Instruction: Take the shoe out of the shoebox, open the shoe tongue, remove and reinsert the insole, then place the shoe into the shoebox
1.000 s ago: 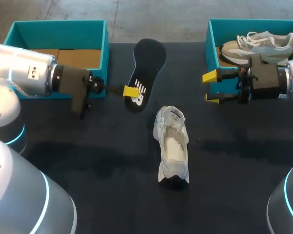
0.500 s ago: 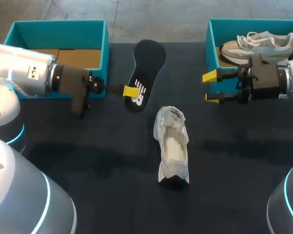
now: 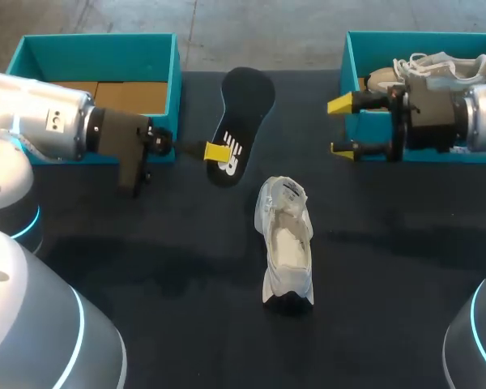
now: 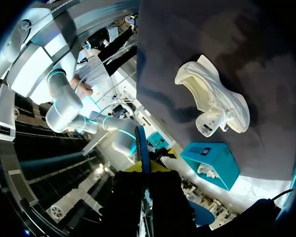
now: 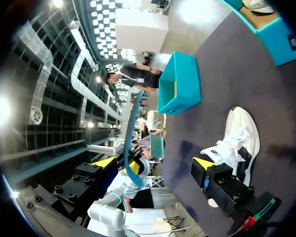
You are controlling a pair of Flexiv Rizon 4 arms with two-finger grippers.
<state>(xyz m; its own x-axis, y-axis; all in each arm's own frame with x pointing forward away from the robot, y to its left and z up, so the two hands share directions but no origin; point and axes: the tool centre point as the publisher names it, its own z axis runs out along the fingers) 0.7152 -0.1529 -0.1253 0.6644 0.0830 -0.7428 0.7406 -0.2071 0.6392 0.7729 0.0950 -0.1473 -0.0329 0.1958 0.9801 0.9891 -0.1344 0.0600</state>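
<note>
The black insole (image 3: 245, 109) hangs tilted above the table's far middle, its heel end pinched in my left gripper (image 3: 215, 151), which is shut on it. In the left wrist view the insole (image 4: 142, 147) shows edge-on, rising from between the yellow tips of that gripper (image 4: 147, 168). The white shoe (image 3: 287, 241) lies mid-table, tongue pulled open; it lies ahead of the left gripper as the shoe (image 4: 214, 98). My right gripper (image 3: 340, 127) stands open and empty at the front left corner of the right shoebox (image 3: 348, 57). In the right wrist view the shoe (image 5: 237, 138) lies ahead of its fingers (image 5: 155, 165), the insole (image 5: 129, 133) beyond.
A teal shoebox (image 3: 97, 69) with a cardboard floor stands at the far left, behind my left arm; it is the shoebox (image 5: 180, 84) in the right wrist view. The right shoebox holds a second, grey-white sneaker (image 3: 441, 69).
My right gripper has moved a little toward the far side and slightly left, staying open. The left arm and insole have not moved.
</note>
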